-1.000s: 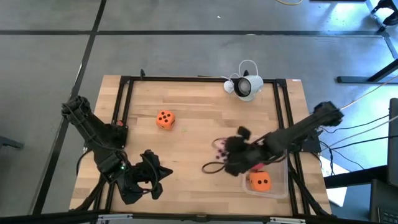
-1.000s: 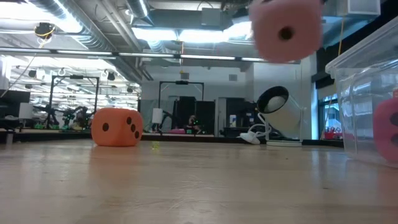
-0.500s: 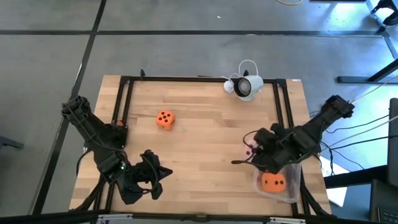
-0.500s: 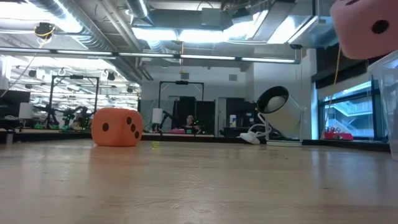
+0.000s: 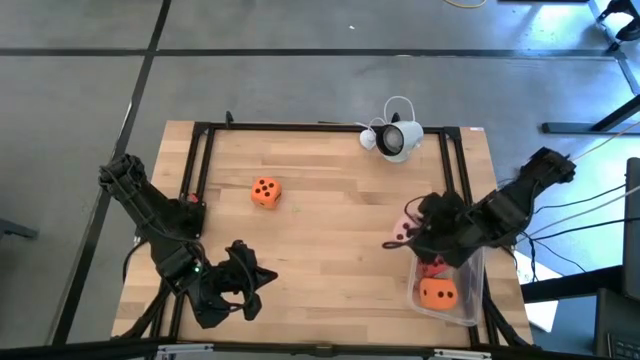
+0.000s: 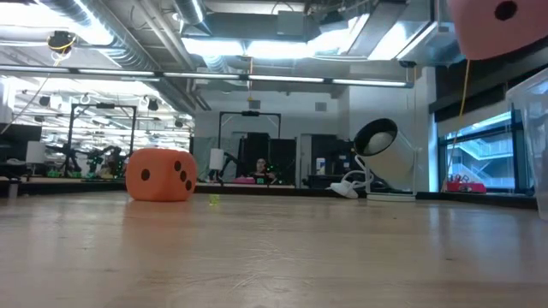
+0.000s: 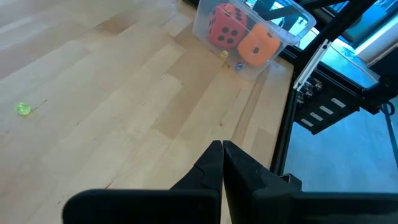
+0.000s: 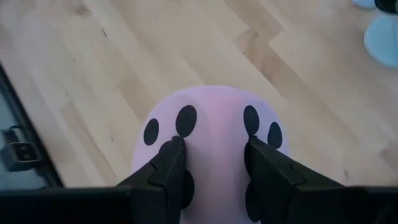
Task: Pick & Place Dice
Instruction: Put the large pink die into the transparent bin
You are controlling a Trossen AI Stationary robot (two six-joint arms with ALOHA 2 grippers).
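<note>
My right gripper (image 5: 412, 236) is shut on the pale pink die (image 5: 404, 224) and holds it high above the table, just off the far left corner of the clear bin (image 5: 470, 312). In the low view the pink die (image 6: 495, 26) shows at the top right. A red die (image 7: 225, 28) and an orange die (image 7: 258, 47) lie in the bin. Another orange die (image 5: 265, 192) rests on the table at the centre left. My left gripper (image 7: 222, 157) waits shut near the table's near left corner. My right gripper pinches the pink die between its two fingers (image 8: 171, 163), on two opposite sides (image 8: 186, 146). The fingers slant down from above, coming from the table's right. The soft die bulges out past the fingertips and is lifted clear of the table.
A white lamp-like device (image 5: 397, 139) with its cable lies at the far edge, right of centre. A tiny green ball (image 7: 23, 108) lies on the wood. A black frame (image 5: 200, 170) borders the table. Bare wood spreads between the orange die and the bin.
My right gripper has carried the pink die up and toward the table's right edge, rolling its wrist on the way. The clear bin with its two dice has slid toward the right edge.
</note>
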